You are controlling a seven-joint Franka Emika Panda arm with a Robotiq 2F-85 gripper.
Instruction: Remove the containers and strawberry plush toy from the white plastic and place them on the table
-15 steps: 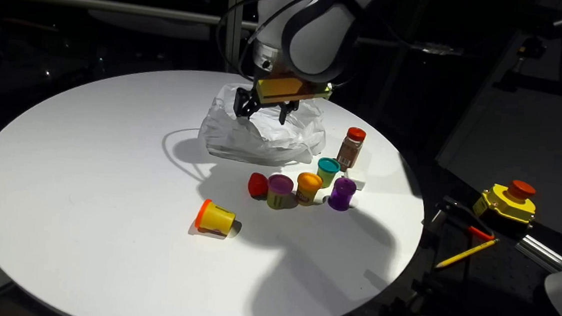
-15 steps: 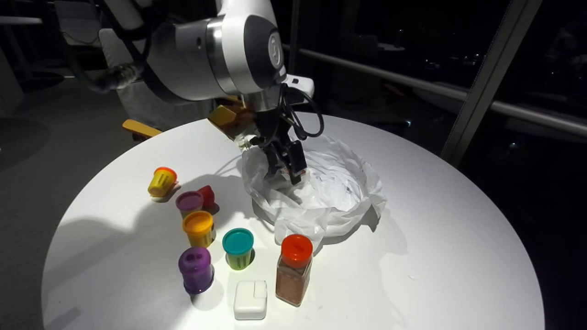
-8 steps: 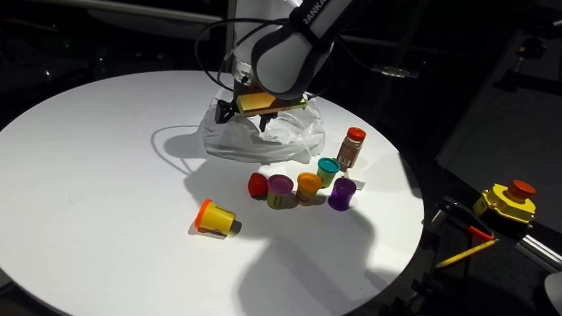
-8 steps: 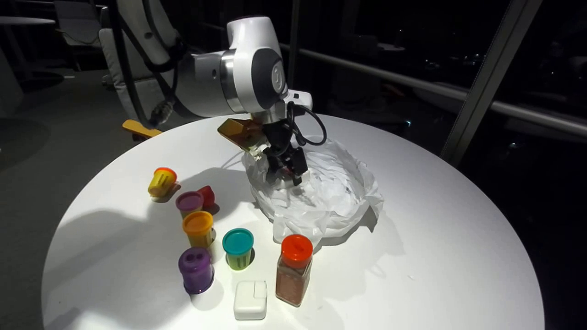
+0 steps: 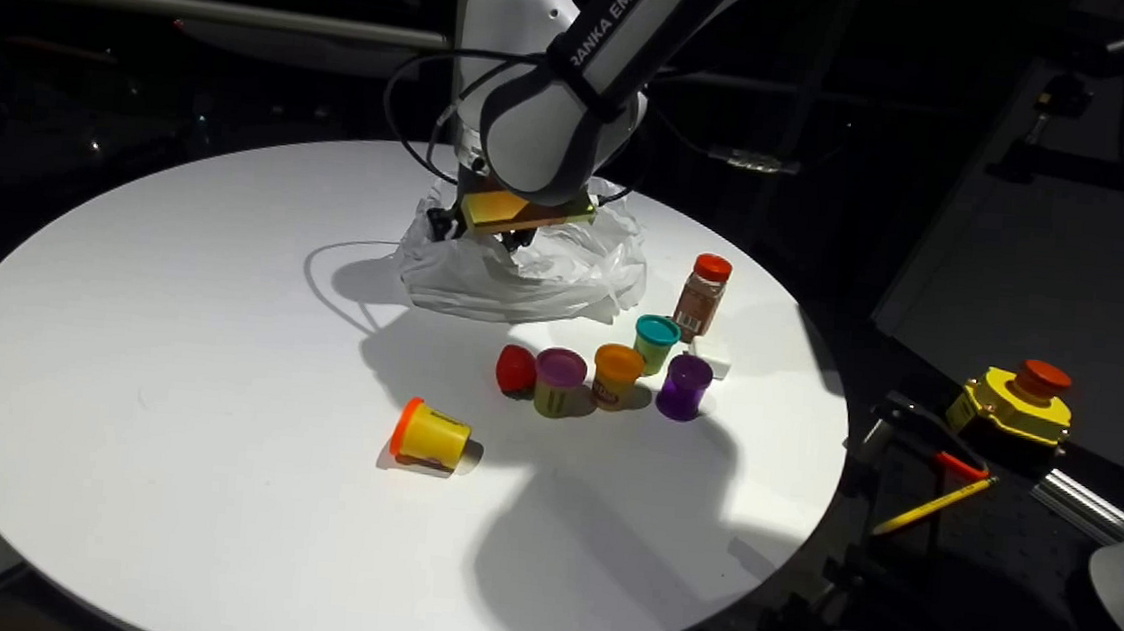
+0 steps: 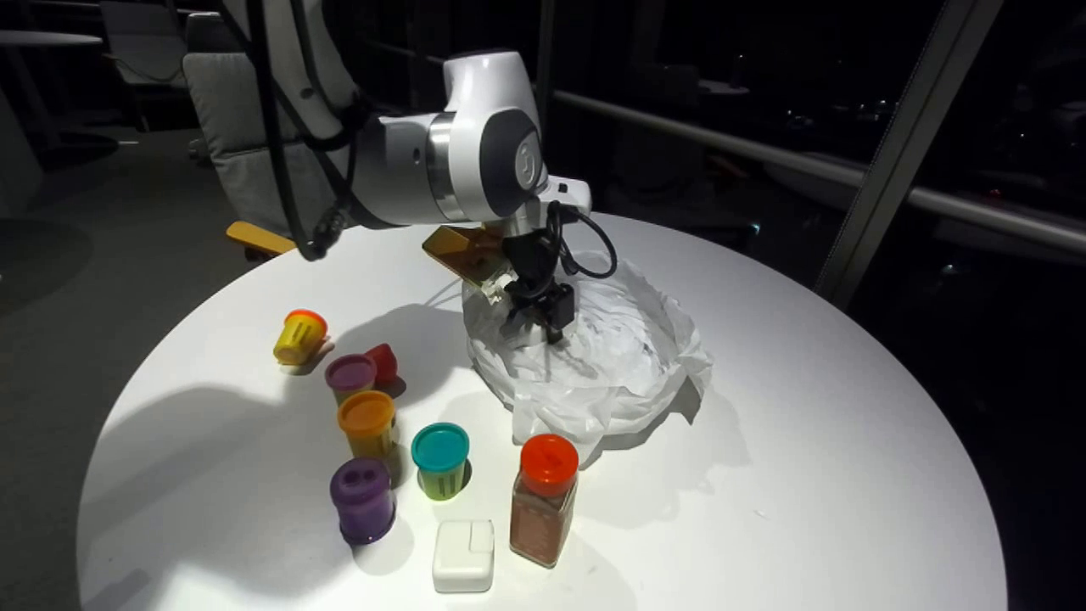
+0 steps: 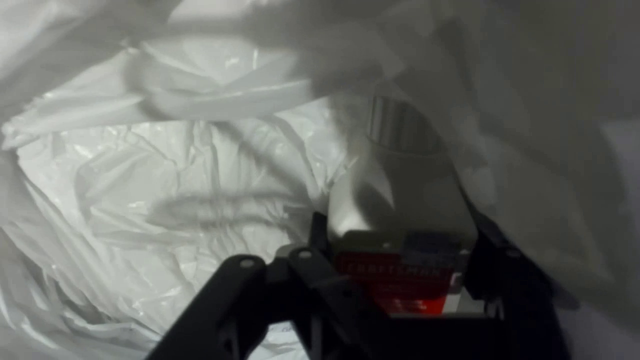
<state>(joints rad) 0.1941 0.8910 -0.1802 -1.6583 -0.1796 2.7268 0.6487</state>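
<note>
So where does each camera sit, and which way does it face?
An exterior view: raised, yellow cup nearest on the table, facing the white bag beyond; arm and jaws show.
An exterior view: raised, red-capped jar close by, facing the white bag beyond; arm and jaws show.
Wrist view: on the wrist, facing into the white bag; only the jaws show, either side of a red-labelled container.
Shared: arm, table, yellow cup and red-capped jar in both exterior views; white bag in all three.
</note>
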